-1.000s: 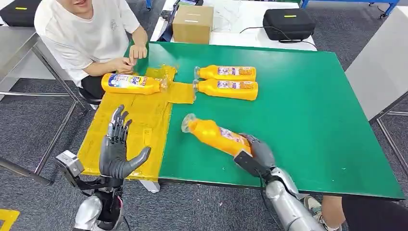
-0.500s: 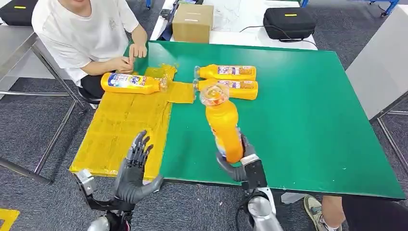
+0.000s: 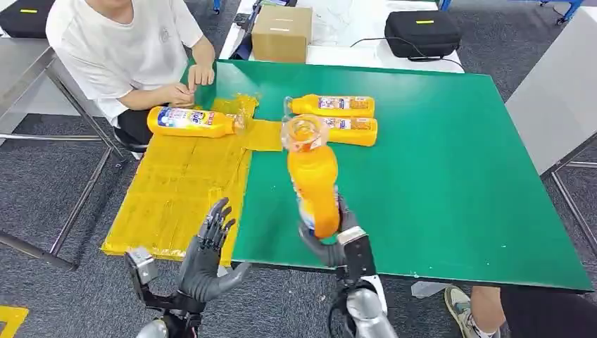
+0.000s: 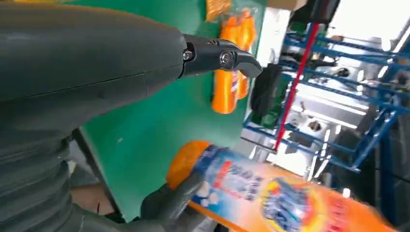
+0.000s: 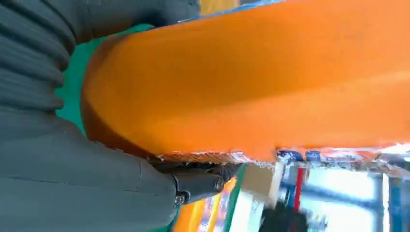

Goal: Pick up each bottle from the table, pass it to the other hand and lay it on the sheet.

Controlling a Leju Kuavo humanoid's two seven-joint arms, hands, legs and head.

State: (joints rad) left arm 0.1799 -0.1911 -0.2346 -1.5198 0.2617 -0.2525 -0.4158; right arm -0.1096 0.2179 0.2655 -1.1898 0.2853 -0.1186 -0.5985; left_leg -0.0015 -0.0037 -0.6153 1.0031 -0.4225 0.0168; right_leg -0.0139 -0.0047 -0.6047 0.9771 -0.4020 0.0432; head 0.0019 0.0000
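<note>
Right hand (image 3: 336, 238) gripping orange detergent bottle (image 3: 312, 179) upright above green table (image 3: 450, 162), left hand (image 3: 208, 253) at its 9 o'clock, fingers spread, holding nothing, yellow sheet (image 3: 179, 186) at 10 o'clock

Overhead head view, two close wrist views

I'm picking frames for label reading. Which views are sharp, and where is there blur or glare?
Head view: sharp, evenly lit; only the orange plastic bottle gripped by the right hand is motion-blurred. Left wrist view: that bottle's label is smeared, background overexposed. Right wrist view: bottle too close, soft, bright glare behind it.
</note>
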